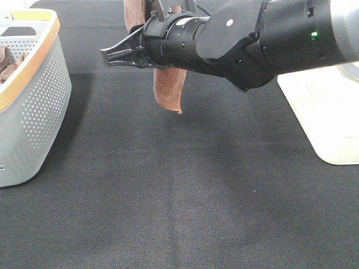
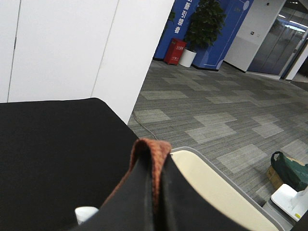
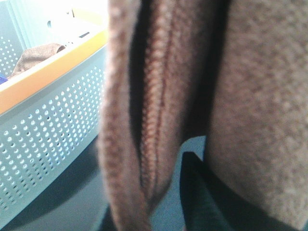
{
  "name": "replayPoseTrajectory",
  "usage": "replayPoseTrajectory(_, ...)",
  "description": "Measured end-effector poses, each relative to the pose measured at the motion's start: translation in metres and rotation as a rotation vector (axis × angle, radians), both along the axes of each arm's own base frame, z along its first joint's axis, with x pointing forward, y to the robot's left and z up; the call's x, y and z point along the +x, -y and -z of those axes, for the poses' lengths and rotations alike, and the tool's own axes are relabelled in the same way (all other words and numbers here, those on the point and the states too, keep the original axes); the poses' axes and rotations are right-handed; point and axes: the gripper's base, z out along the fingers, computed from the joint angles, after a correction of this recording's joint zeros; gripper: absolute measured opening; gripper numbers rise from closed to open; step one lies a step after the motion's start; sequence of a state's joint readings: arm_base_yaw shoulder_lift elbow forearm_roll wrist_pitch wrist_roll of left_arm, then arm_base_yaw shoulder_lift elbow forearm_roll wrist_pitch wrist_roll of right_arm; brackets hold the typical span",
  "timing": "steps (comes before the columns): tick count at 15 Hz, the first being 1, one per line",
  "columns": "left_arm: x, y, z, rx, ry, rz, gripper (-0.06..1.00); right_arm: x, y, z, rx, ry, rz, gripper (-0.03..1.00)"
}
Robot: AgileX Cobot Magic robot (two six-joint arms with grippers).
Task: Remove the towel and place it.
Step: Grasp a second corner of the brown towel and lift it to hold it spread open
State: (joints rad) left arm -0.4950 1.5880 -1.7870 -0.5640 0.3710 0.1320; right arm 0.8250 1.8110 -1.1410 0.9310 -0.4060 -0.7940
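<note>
Black fabric worktop (image 1: 168,213), bare across 6 o'clock. Grey perforated basket (image 1: 33,95) with orange rim at 9 o'clock, bunched brown cloth (image 1: 4,61) inside. Cream tray (image 1: 325,112) at 3 o'clock. Towel (image 1: 168,84) at 12 o'clock, hanging in air, clear of worktop and basket, stitched edge pinched in clenched left hand (image 2: 155,166). Right hand (image 1: 107,55) reaching across in front of towel, pointing toward 9 o'clock; grip part open. Judged step: removal done, placement pending. Next move, likely: close right hand on hanging towel, lower it to a resting spot, lay flat, then let go. Destination not evident.
</note>
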Motion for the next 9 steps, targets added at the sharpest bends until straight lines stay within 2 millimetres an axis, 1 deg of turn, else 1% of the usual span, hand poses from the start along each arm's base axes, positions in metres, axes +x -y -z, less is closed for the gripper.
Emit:
replayPoseTrajectory(1, 0.0, 0.0, 0.0, -0.001, 0.0, 0.0, 0.0, 0.0, 0.0, 0.001, -0.002, 0.0, 0.0, 0.36)
replayPoseTrajectory(4, 0.0, 0.0, -0.002, -0.003, 0.004, 0.0, 0.0, 0.003, -0.002, 0.012, -0.023, -0.01, 0.004, 0.36)
replayPoseTrajectory(5, 0.0, 0.0, -0.002, -0.004, 0.005, 0.0, 0.0, 0.003, -0.002, 0.011, -0.021, -0.005, 0.008, 0.33)
replayPoseTrajectory(6, -0.001, 0.0, -0.002, -0.004, 0.006, 0.0, 0.0, 0.003, -0.002, 0.011, -0.022, -0.005, 0.009, 0.27)
replayPoseTrajectory(8, -0.001, 0.0, -0.002, -0.004, 0.006, 0.0, 0.0, 0.003, -0.002, 0.011, -0.022, -0.004, 0.01, 0.07)
replayPoseTrajectory(9, -0.001, 0.0, -0.002, -0.004, 0.006, 0.0, 0.0, 0.003, -0.002, 0.011, -0.022, -0.004, 0.01, 0.0)
